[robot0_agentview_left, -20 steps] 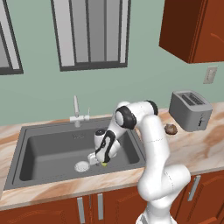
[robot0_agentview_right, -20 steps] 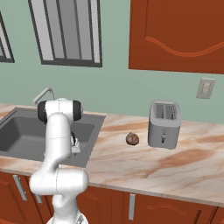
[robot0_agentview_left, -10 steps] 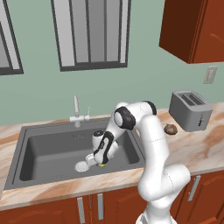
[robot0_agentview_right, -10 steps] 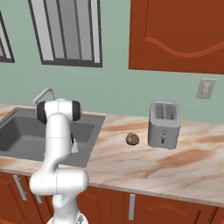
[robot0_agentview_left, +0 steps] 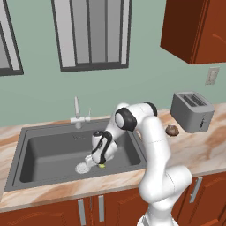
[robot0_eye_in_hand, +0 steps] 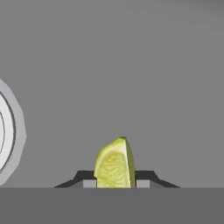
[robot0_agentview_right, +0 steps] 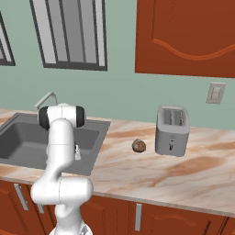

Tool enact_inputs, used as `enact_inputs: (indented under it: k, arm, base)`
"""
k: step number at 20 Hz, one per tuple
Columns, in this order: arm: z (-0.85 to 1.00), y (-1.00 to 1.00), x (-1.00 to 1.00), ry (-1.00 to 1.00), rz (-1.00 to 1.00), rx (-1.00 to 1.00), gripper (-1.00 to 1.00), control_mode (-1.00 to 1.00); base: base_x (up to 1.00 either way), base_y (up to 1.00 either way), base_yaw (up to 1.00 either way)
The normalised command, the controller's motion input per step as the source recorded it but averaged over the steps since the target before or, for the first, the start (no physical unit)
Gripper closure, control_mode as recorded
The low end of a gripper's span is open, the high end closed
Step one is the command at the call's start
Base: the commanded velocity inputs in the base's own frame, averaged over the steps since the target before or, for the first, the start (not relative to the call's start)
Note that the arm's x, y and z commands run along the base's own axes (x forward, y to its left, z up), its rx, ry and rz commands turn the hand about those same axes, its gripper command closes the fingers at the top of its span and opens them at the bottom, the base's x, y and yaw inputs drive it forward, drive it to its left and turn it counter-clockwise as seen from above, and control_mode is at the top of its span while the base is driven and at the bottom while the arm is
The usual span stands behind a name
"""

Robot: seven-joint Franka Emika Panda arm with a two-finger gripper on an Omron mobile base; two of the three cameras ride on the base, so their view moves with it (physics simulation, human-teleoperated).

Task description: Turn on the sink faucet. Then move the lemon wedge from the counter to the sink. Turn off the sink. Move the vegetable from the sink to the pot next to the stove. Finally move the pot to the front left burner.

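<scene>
A: Where's the wedge [robot0_eye_in_hand: 114,165] just now?

B: In the air over the sink [robot0_agentview_left: 53,152], just right of the drain [robot0_agentview_left: 82,167]; the gripper [robot0_agentview_left: 100,164] is right on it; in the hand view the two fingers [robot0_eye_in_hand: 144,177] stand close on either side of the wedge, touching its flanks as far as I can tell; narrow, and holding the wedge, I'd say, and it is lifted off the basin floor.

A: Will it hold?

B: It's a tiny, light thing; weight is no trouble. I'd guess the cut faces are wet and slick, and the flesh soft, so a hard squeeze could squash it or squirt it out sideways; the rind is the firmer part. Best hold is across the two flat faces low down near the thick middle, which looks like where the fingers sit; the thin tip pointing up gives nothing to grip.

A: And the tap [robot0_agentview_left: 77,114]?

B: At the far rim of the sink, well apart from the hand; I can't see any water running.
</scene>
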Motion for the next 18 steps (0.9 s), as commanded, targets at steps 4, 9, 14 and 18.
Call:
enact_inputs:
  k: [4, 9, 14, 18]
  arm:
    - [0.07, 0.0, 0.01, 0.01, -0.02, 0.0, 1.0, -1.0]
    - [0.33, -0.01, 0.0, 0.0, -0.04, 0.0, 1.0, -1.0]
    - [0.51, -0.03, 0.0, -0.05, -0.05, 0.0, 1.0, -1.0]
    - [0.64, -0.11, 0.0, -0.06, -0.05, 0.0, 1.0, -1.0]
  base:
    - [0.0, 0.0, 0.0]
    - [0.0, 0.0, 0.0]
    - [0.0, 0.0, 0.0]
    - [0.0, 0.0, 0.0]
